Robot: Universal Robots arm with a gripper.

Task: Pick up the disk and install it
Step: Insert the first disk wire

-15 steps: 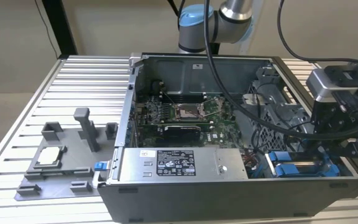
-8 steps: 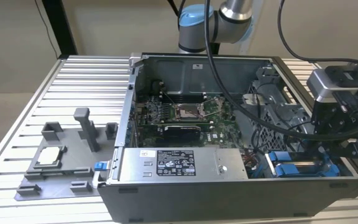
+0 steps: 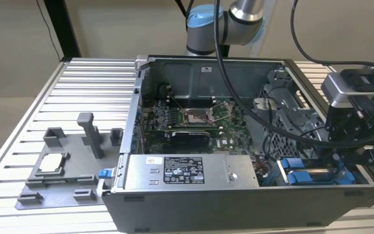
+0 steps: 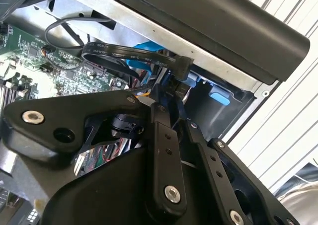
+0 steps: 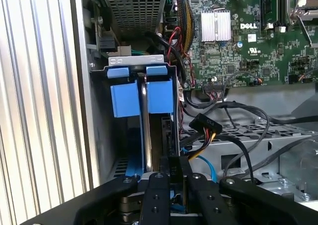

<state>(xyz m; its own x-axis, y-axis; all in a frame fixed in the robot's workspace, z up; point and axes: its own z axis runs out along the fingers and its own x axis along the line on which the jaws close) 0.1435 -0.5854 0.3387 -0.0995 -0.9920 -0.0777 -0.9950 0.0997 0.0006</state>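
Observation:
The disk point(image 5: 166, 135) stands on edge in the drive bay at the case's corner, its blue carrier rail point(image 5: 145, 140) running down into the slot. Two blue tabs point(image 5: 158, 95) sit at the slot's far end. My gripper point(image 5: 175, 174) is shut beside the disk's near edge, with black fingers point(image 5: 156, 197) together. In the exterior view, the gripper point(image 3: 335, 162) reaches down into the blue bay point(image 3: 309, 176) at the case's front corner on that view's right. In the second wrist view, the fingers point(image 4: 164, 140) point into the same bay, where a blue tab point(image 4: 219, 94) shows.
The open computer case point(image 3: 239, 204) holds a grey power supply box point(image 3: 187, 171), a green motherboard point(image 3: 194, 124) and loose black cables point(image 5: 223, 125) beside the bay. On the slatted table point(image 3: 76, 83), a grey fixture point(image 3: 64, 180) carries a small white-topped chip point(image 3: 50, 163).

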